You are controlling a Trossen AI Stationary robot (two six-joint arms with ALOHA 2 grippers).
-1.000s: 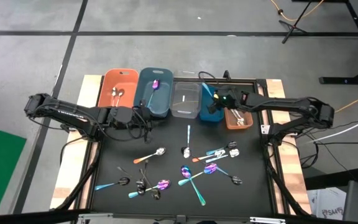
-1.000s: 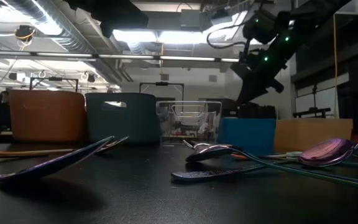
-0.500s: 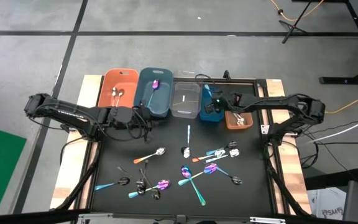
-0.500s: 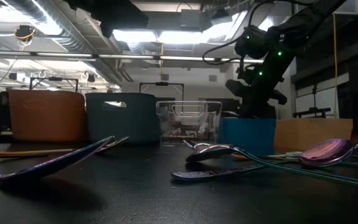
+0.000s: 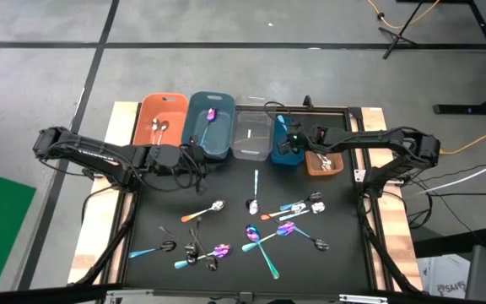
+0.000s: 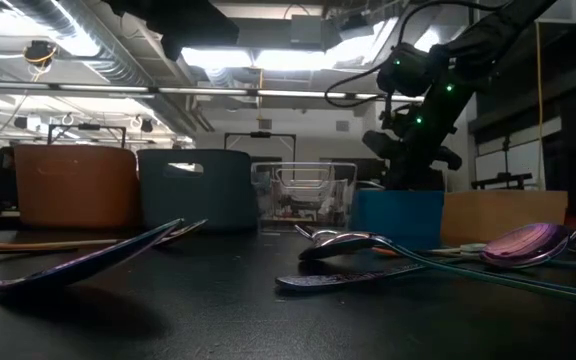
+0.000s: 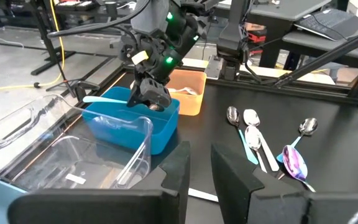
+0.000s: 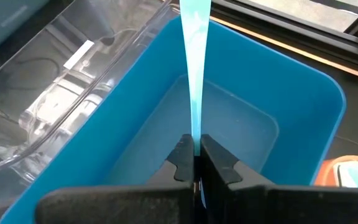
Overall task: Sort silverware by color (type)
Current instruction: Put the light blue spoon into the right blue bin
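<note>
My right gripper (image 8: 196,155) is shut on a spoon with a light-blue handle (image 8: 194,62) and hangs over the blue bin (image 5: 282,154), just above its rim in the low view (image 6: 408,180). The left wrist view shows the same gripper (image 7: 151,102) with the handle (image 7: 104,99) sticking out toward the clear bin (image 5: 252,135). My left gripper (image 7: 201,168) waits near the grey-blue bin (image 5: 209,127), a narrow gap between its fingers and nothing in it. Several more pieces of silverware (image 5: 268,228) lie flat on the black table. My right gripper pinches the spoon's light-blue handle (image 8: 195,134) between its two fingers, at the end toward the bowl. The fingers slant down from the table's right side. The handle runs straight on past the fingertips, over the blue bin's inside and across its rim (image 8: 166,37), lifted clear.
Five bins stand in a row at the far edge: orange (image 5: 160,118) with spoons, grey-blue with a purple spoon (image 5: 210,114), clear, blue, and brown (image 5: 323,160) with silver spoons. Bare black table lies between the bins and the scattered silverware.
My right gripper has gone down toward the blue bin and a little toward the table's left, rolling its wrist as it sank, then stopped. The blue-handled spoon has come down with it, still held.
</note>
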